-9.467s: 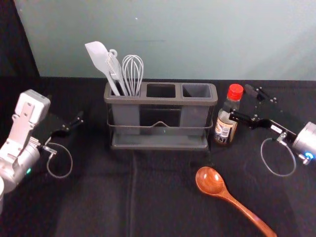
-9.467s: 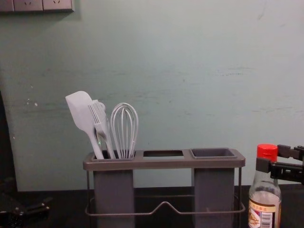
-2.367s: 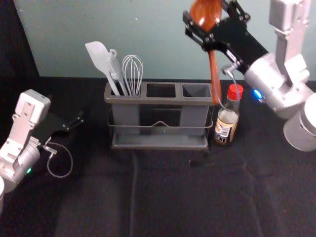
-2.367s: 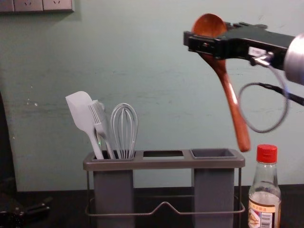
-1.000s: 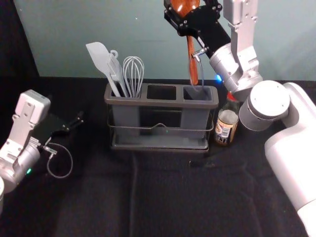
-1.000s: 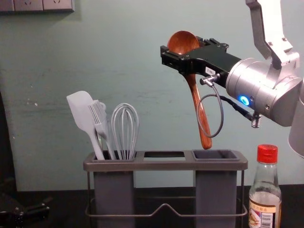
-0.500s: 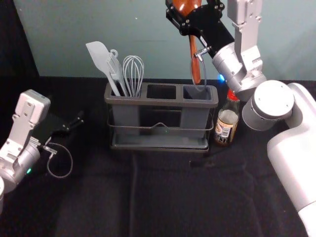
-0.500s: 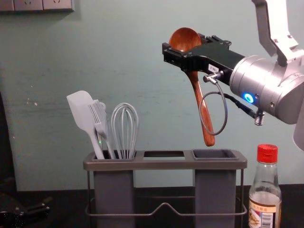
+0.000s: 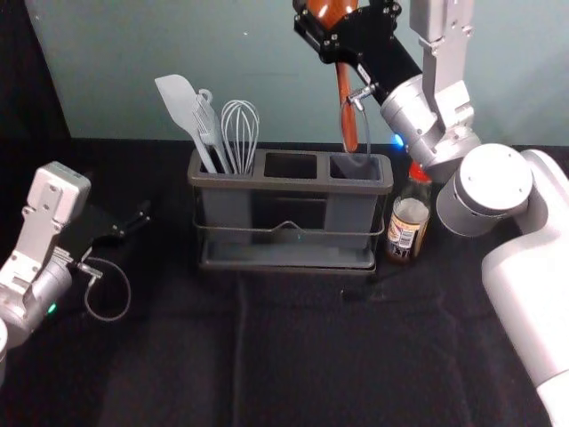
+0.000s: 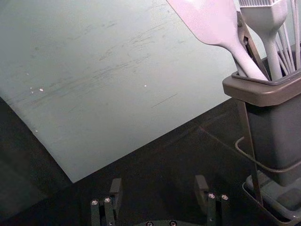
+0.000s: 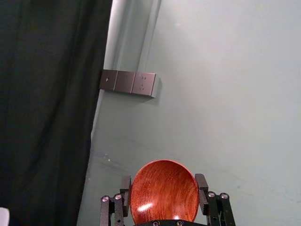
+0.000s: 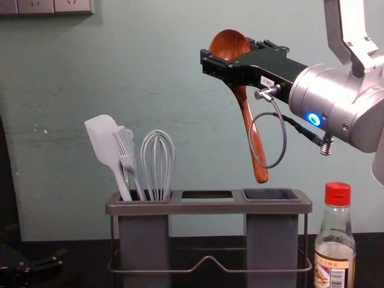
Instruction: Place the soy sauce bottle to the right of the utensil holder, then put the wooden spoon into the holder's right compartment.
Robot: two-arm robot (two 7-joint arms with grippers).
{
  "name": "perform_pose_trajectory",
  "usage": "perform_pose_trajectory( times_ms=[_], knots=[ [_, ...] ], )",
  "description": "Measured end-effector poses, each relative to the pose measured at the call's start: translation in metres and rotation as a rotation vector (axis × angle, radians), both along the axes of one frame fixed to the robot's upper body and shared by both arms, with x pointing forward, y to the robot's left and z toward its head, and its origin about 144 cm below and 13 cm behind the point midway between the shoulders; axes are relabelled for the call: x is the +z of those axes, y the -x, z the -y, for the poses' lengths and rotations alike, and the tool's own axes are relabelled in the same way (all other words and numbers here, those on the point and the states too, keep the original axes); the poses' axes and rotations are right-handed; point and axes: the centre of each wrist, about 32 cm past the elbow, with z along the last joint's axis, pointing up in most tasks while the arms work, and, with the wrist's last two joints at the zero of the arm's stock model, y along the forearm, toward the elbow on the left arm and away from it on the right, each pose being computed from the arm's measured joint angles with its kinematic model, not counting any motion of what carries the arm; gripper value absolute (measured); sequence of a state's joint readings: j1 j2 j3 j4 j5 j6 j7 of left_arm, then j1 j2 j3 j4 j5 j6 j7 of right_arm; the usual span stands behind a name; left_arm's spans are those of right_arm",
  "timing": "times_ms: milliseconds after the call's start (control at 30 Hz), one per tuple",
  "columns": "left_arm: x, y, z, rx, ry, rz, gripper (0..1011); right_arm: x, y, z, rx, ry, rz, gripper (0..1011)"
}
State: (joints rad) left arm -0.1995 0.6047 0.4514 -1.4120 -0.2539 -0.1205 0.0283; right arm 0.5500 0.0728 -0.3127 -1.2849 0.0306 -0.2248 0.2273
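In the chest view my right gripper [image 12: 230, 54] is shut on the wooden spoon [image 12: 252, 135] at its bowl; the handle slants down, its end just above rim height at the holder's right compartment [image 12: 271, 195]. Whether that end is over the opening or behind it, I cannot tell. The right wrist view has the spoon's bowl [image 11: 164, 188] between the fingers of the right gripper [image 11: 163, 182]. The soy sauce bottle [image 9: 407, 222] stands upright, right of the utensil holder [image 9: 289, 182]. My left gripper [image 9: 132, 222] is parked left of the holder; in its wrist view the left gripper [image 10: 159, 189] is open.
A grey spatula [image 9: 184, 105], a brush [image 9: 209, 133] and a whisk [image 9: 240, 133] stand in the left compartment. The middle compartment [image 9: 291, 165] holds no utensil. Behind the table rises a wall [image 12: 198, 72].
My right gripper has moved away from the bottle, taken hold of the spoon from the table and carried it up toward the holder. Lately the spoon has risen slightly. The left arm is still.
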Motion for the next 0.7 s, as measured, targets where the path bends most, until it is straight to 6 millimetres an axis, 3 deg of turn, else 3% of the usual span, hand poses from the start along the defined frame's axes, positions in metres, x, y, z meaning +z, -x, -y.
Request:
perform_pose_trajectory(
  times_ms=[700],
  knots=[
    [0.0,0.0,0.0,0.0,0.0,0.0,1005,-0.017,0.01,0.006,-0.001,0.012,-0.054,837]
  ],
)
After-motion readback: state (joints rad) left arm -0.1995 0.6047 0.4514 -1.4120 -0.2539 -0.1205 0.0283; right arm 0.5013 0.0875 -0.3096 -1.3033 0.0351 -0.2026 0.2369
